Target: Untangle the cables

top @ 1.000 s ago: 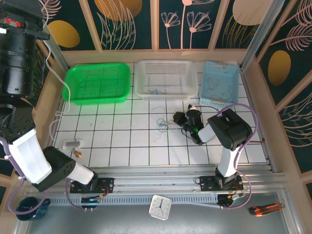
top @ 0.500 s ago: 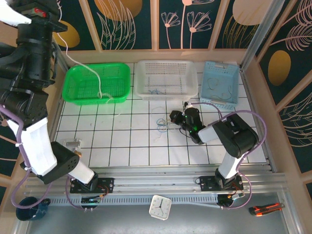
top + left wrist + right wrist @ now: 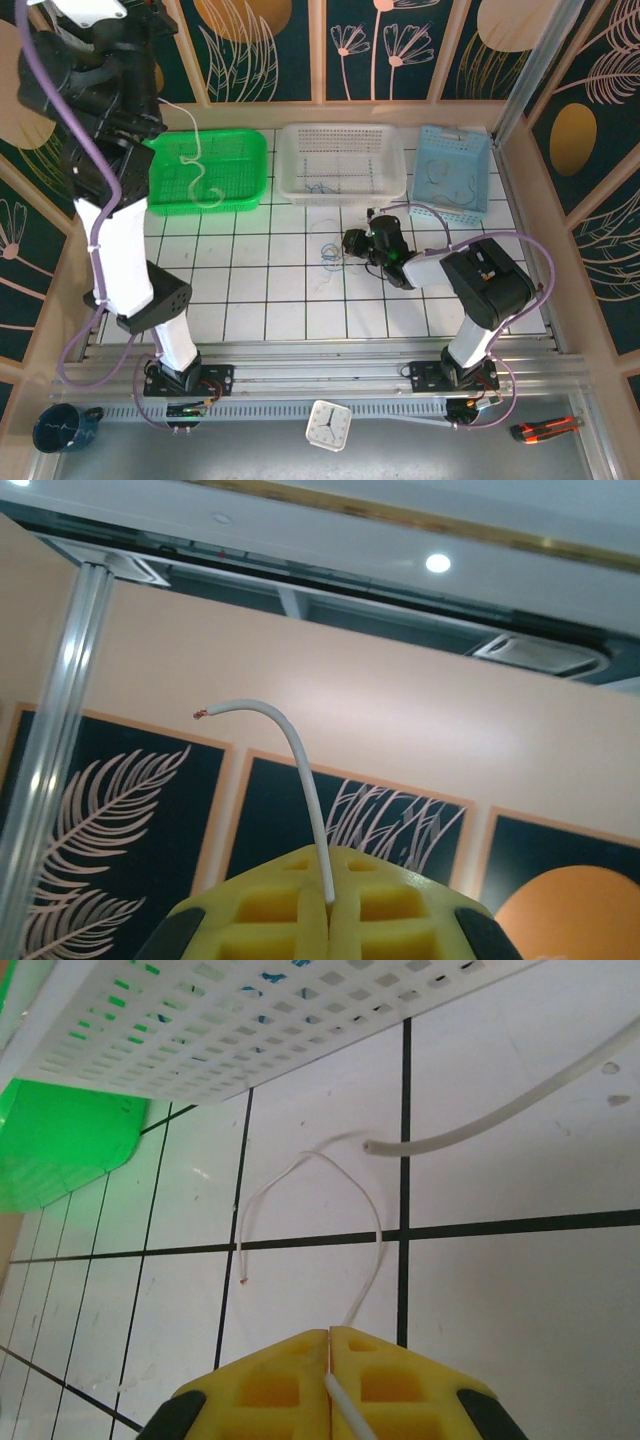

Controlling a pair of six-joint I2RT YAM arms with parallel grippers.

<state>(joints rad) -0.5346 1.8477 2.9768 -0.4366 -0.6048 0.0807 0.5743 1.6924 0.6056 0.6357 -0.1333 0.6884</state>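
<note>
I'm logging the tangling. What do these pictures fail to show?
Top view: the tangle beside the right gripper is too small to tell which cables cross.
Left wrist view: the white wire disappears between the shut pads of the left gripper; the rest is hidden.
Right wrist view: the right edge cuts off the thick white cable; the pads hide the held end of the thin wire.

Bright, even overhead light; soft shadows on worktop. Lamp flares in left wrist view. Jaws clear in both wrist views.
</note>
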